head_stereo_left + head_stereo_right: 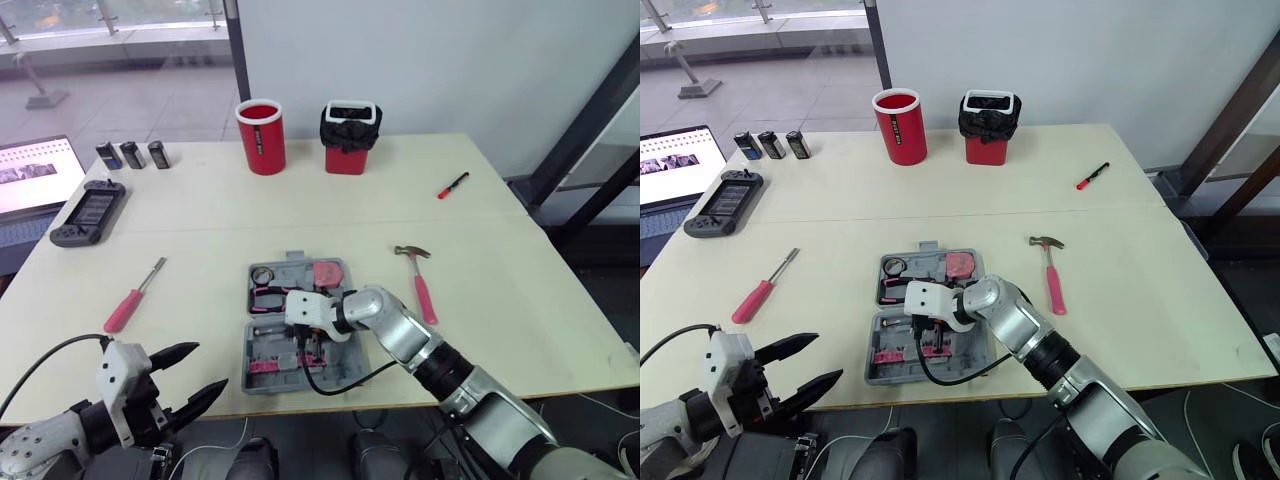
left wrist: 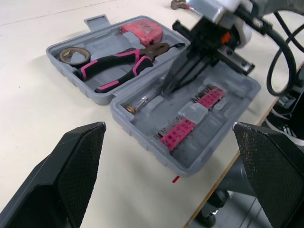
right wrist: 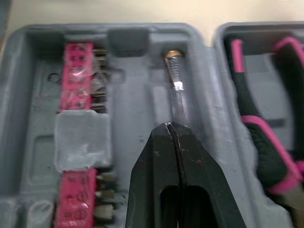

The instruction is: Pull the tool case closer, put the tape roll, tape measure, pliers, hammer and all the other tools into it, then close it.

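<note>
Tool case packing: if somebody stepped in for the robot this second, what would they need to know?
Left gripper: open, empty, by the front left edge of the table.
Right gripper: shut, tips at the small clear screwdriver lying in the case's near half; I can't tell if it grips it.
Tool case: open, near the front edge.
Done: tape roll, pliers and tape measure are inside.
Left: hammer lies right of the case and the pink screwdriver lies left of it; pack both, then close the case.
</note>
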Available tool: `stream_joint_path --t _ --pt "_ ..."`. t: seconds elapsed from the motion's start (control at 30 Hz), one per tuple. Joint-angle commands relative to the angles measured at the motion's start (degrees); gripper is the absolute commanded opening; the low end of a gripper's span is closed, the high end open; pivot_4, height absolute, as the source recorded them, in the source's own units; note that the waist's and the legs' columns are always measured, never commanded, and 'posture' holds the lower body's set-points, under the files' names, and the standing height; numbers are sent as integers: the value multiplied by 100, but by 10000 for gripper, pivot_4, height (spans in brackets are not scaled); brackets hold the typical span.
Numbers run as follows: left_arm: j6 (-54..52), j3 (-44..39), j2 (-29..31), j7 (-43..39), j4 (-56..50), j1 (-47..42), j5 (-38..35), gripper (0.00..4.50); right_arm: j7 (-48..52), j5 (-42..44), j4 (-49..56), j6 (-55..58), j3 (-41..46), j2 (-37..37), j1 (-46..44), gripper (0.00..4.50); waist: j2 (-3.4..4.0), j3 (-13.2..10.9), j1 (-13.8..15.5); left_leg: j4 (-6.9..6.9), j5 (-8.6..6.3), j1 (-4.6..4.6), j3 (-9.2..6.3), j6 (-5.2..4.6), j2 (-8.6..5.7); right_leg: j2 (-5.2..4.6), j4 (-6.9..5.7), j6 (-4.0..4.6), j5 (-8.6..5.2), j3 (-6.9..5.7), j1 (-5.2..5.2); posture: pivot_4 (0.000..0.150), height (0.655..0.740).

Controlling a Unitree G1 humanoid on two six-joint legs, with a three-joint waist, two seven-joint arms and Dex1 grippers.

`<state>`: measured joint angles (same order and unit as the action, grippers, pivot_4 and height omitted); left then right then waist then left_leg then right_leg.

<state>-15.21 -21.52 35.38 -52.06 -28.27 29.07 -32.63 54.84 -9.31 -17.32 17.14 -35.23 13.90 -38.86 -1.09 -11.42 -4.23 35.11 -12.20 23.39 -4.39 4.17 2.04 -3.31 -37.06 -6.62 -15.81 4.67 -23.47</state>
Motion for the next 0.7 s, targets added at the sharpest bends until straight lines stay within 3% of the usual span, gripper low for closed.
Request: stream_joint_path --t 0.03,0.37,0.7 --pt "102 -53 19 4 -92 20 32 45000 -69 -191 -294 -245 -39 -23 -77 225 -4 2 -1 1 0 -4 0 0 1 1 0 2 1 0 3 1500 7400" --pt "113 -60 -39 27 -145 120 34 45000 735 697 584 52 557 90 4 225 -6 3 23 -1 0 5 -1 0 2 1 4 6 3 0 -4 1500 7400" --pt "81 -17 -47 43 -123 29 57 45000 404 483 -78 -9 601 -119 -268 225 -6 4 18 -2 0 4 -1 0 2 2 3 6 4 0 -6 1500 7400"
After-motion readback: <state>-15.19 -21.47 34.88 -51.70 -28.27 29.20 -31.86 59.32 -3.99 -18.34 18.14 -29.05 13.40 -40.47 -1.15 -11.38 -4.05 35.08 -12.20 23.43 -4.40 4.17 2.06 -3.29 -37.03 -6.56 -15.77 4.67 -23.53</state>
